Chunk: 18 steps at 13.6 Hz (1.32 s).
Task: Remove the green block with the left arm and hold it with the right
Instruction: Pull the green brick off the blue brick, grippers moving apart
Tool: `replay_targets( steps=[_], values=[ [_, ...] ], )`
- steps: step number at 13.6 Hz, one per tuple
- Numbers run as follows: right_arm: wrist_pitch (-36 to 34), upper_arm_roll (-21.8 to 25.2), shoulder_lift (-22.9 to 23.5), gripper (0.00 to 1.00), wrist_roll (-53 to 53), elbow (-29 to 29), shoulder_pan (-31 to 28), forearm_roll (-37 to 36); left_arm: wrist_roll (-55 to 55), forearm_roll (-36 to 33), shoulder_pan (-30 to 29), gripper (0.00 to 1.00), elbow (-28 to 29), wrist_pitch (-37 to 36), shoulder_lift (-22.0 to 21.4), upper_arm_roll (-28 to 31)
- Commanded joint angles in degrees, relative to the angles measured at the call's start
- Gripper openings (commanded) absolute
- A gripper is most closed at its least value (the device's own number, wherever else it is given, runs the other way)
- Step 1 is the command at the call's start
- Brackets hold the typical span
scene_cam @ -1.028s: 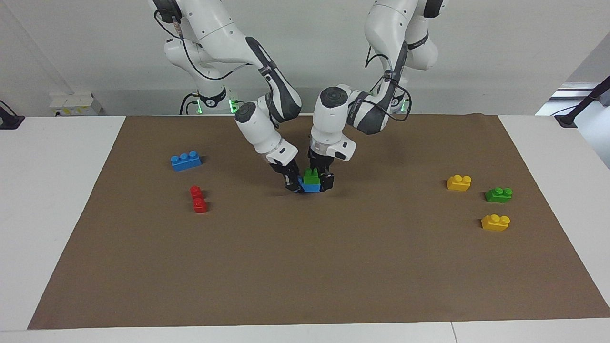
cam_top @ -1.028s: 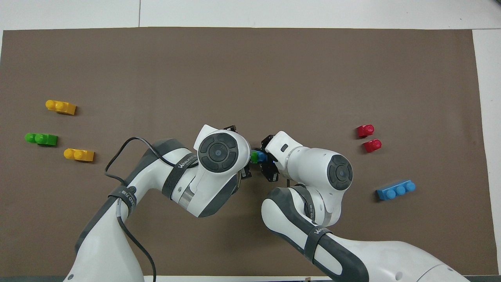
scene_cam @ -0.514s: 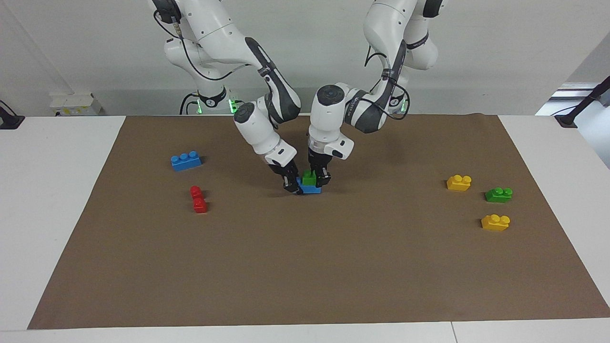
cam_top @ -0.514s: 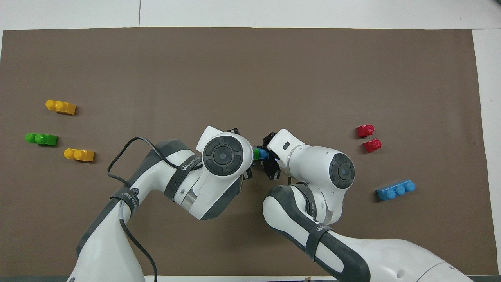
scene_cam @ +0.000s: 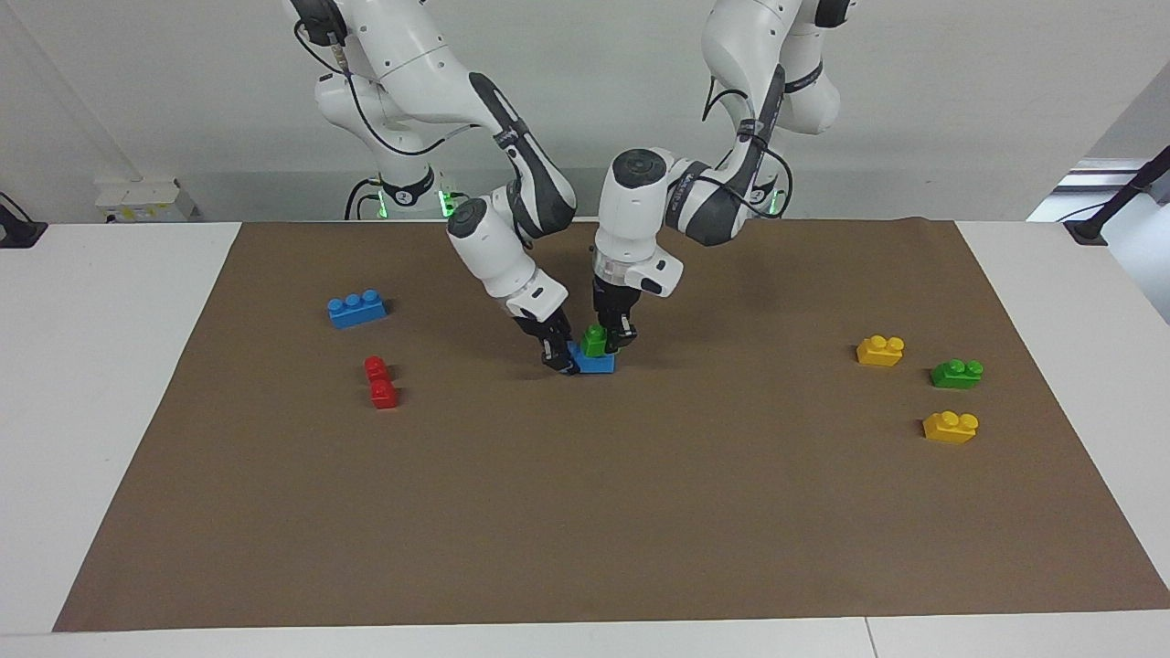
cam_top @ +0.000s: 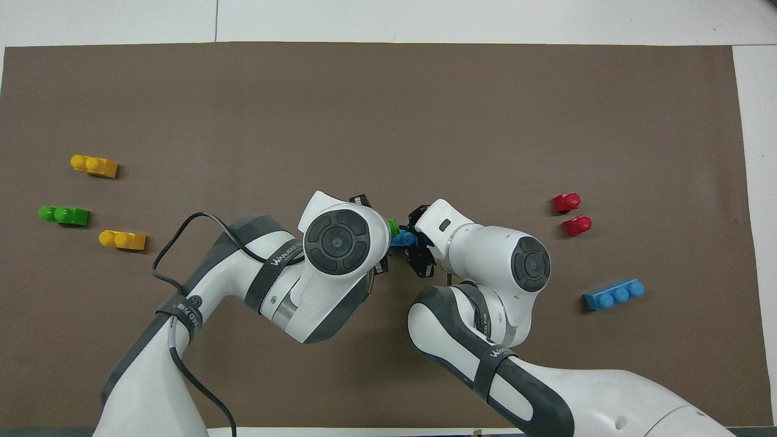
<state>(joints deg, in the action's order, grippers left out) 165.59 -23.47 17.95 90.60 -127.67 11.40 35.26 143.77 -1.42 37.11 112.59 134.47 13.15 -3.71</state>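
Observation:
A green block point(scene_cam: 594, 341) sits tilted on top of a short blue brick point(scene_cam: 599, 364) in the middle of the brown mat. My left gripper point(scene_cam: 610, 336) comes down from above and is shut on the green block. My right gripper point(scene_cam: 559, 355), with its blue light, is shut on the end of the blue brick at mat level. I cannot tell whether the two bricks have come apart. In the overhead view the green block point(cam_top: 393, 227) and blue brick point(cam_top: 402, 239) peek out between the two wrists. There the left gripper is hidden under its wrist, and the right gripper point(cam_top: 414, 243) shows.
A second green block point(scene_cam: 957, 373) lies between two yellow bricks point(scene_cam: 880, 350) point(scene_cam: 950, 427) toward the left arm's end of the mat. Two red bricks point(scene_cam: 380, 384) and a blue three-stud brick point(scene_cam: 356, 309) lie toward the right arm's end.
The left gripper closed on the green block and rose a little, tipping the block up on the blue brick. The right gripper kept its hold on the blue brick.

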Motion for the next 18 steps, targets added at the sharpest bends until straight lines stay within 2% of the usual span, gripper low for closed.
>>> replay_targets(
  steps=[1,7,12,16,18],
  values=[
    [0.35,-0.79,-0.02,0.00,0.54,-0.30,-0.41,1.83,-0.85,-0.95,-0.71,0.00,-0.09,-4.29,-3.13,0.20],
    [-0.61,-0.70,-0.54,0.00,-1.91,0.23,-1.20,1.83,-10.06,-0.95,-5.72,0.00,-0.09,-9.23,-5.68,0.20],
    [-5.88,0.27,-2.65,0.00,-6.40,2.69,-2.78,1.66,-27.53,-0.95,-12.13,0.00,0.17,-10.81,-5.68,0.37],
    [-17.72,1.94,-5.72,0.00,-10.18,6.37,-9.17,-1.41,-42.74,-0.95,-20.04,0.00,1.23,-10.90,-5.77,0.20],
    [-24.14,3.43,-7.48,0.00,-13.33,9.09,-12.26,-7.54,-49.42,-0.87,-24.00,0.00,1.58,-10.46,-5.77,0.19]
  ],
)
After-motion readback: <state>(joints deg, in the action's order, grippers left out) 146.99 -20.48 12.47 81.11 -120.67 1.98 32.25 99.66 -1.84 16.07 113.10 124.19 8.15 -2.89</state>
